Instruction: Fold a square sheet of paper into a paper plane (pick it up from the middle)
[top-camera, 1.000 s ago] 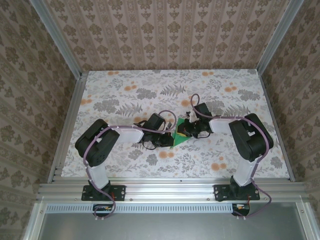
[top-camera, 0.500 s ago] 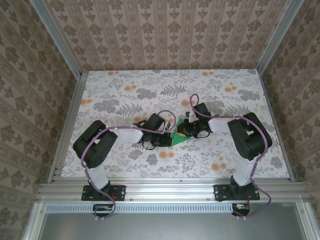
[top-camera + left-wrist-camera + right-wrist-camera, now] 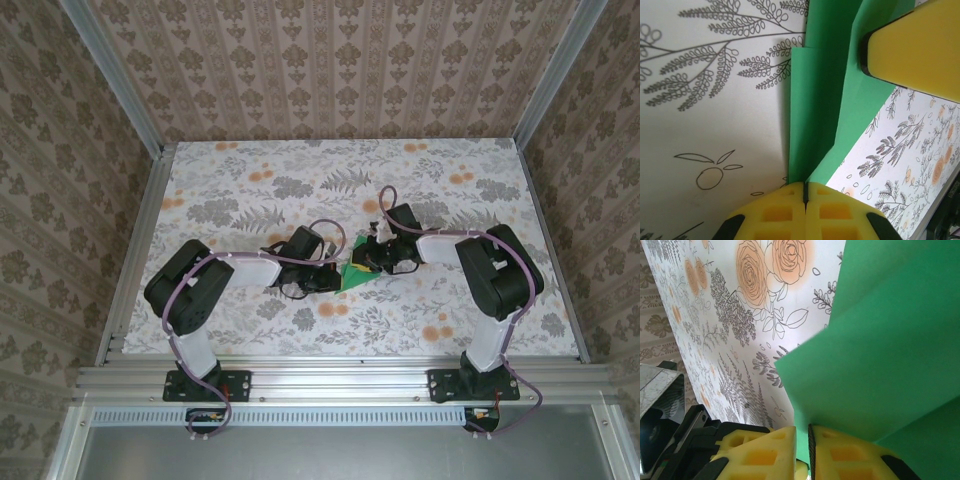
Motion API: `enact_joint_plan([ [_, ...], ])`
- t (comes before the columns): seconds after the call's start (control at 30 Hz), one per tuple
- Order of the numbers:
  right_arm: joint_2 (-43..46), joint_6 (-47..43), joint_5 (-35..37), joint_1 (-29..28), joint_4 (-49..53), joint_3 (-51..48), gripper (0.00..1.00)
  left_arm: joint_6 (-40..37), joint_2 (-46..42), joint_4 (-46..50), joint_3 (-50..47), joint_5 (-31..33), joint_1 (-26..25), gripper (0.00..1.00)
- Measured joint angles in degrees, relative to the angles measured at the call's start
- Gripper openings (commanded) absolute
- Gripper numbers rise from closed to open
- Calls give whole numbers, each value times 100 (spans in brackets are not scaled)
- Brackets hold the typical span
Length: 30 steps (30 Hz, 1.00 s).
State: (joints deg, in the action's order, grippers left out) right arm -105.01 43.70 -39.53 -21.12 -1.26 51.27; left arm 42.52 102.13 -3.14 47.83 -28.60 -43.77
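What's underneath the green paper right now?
The floral tabletop shows around the green paper, which the left gripper pinches at an edge and the right gripper presses on with part-open fingers. The tabletop directly beneath its folded layers is covered, so that patch can't be checked.

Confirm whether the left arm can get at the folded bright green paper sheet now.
Likely yes: the left fingers look shut on one edge of the folded bright green paper sheet; the right fingers rest part open elsewhere, not blocking.

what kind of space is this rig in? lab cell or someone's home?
Probably a staged lab cell, not a home: an aluminium extrusion frame, wallpaper-print panels standing in as walls, and a floral-print tabletop.
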Motion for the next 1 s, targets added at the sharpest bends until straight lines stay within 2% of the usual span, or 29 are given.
enact_joint_plan([
  [0.57,-520,-177,212,-81,448,551,15,109,0,-20,-9,11,0,1],
  [0.6,-538,-199,199,-81,474,581,15,109,-4,-17,-9,20,0,2],
  [0.77,-560,-308,177,-92,514,616,15,4,-186,271,-9,310,-2,29],
  [1.0,-560,-332,177,-92,573,645,15,-208,-262,774,267,555,0,42],
])
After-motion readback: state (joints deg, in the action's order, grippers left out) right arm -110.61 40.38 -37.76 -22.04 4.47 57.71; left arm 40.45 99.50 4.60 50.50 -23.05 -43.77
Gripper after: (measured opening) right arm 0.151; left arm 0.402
